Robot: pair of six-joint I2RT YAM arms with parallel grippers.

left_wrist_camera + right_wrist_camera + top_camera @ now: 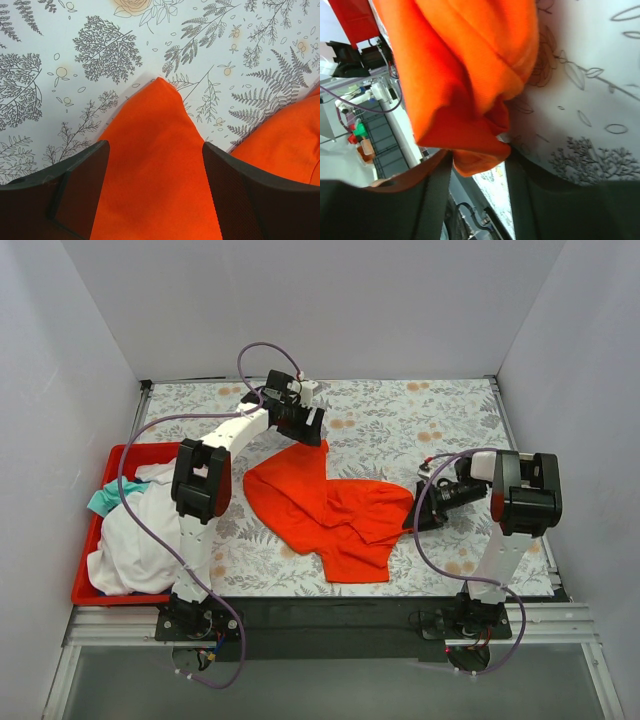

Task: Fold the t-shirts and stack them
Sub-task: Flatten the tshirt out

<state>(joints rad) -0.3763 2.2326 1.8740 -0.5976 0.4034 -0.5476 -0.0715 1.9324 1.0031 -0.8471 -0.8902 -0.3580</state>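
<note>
The orange-red t-shirt [330, 510] lies crumpled in the middle of the table. My left gripper [312, 430] is at its far corner. In the left wrist view the gripper [155, 147] is open, with its jaws wide apart on either side of the pointed cloth corner [150, 190], which lies flat on the table. My right gripper [420, 515] is at the shirt's right edge. In the right wrist view it [479, 157] is closing on a bunched fold of the orange-red t-shirt [460, 65]. White [140, 530] and teal [103, 500] t-shirts lie heaped in the bin.
A red plastic bin [85, 590] sits at the table's left edge. The table has a floral-print cover [420, 420]. White walls stand close on the left, right and back. A black rail runs along the near edge.
</note>
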